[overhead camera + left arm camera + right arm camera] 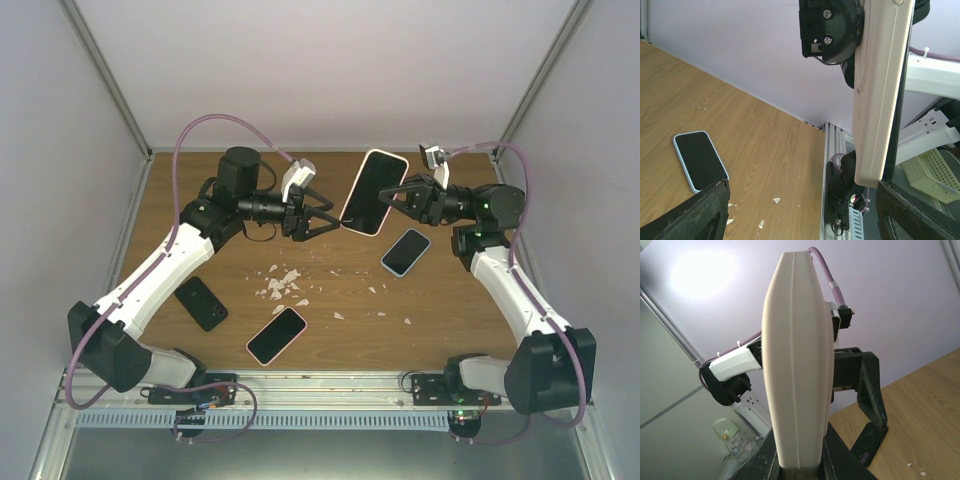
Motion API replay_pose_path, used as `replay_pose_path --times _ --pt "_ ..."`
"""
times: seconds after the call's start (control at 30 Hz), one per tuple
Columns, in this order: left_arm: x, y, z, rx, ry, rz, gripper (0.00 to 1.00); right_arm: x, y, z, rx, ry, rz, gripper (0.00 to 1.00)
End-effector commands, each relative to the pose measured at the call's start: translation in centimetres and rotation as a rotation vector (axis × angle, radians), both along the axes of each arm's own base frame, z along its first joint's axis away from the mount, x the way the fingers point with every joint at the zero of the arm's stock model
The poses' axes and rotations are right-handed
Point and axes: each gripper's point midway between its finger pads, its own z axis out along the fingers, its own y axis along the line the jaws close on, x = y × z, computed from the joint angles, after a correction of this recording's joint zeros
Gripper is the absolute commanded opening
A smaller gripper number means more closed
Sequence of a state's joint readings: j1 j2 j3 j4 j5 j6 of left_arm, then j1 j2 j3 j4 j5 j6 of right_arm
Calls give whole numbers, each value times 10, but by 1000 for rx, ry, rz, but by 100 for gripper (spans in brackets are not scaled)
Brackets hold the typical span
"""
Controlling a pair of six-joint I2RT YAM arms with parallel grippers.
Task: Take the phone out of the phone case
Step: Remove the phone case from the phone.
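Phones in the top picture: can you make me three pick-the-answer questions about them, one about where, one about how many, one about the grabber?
1. Where is the blue-cased phone?
A. Flat on the table, right side.
B. Leaning on the back wall.
C. Held up in the air.

2. How many phones lie on the table?
A. One.
B. Three.
C. Five.

3. What is the right gripper doing?
A. Wide open, holding nothing.
B. Shut on the raised phone.
C. Pushing a phone along the table.

Answers:
1 A, it lies flat on the wood at the right.
2 B, the blue-cased one, the black phone and the pink-edged phone.
3 B, its fingers pinch the raised phone's edge in the air.
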State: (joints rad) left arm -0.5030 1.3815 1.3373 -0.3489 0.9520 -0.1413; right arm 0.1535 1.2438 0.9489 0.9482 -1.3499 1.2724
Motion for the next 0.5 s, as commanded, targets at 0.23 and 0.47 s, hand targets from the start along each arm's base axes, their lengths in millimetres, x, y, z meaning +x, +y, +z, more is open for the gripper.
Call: replay_pose_path --times 0.23,0.47 --pt "51 7 -24 91 -7 223 77 -34 5 19 36 -106 75 1" --pt "64 13 -29 122 -15 282 77 -46 10 15 31 -118 119 0"
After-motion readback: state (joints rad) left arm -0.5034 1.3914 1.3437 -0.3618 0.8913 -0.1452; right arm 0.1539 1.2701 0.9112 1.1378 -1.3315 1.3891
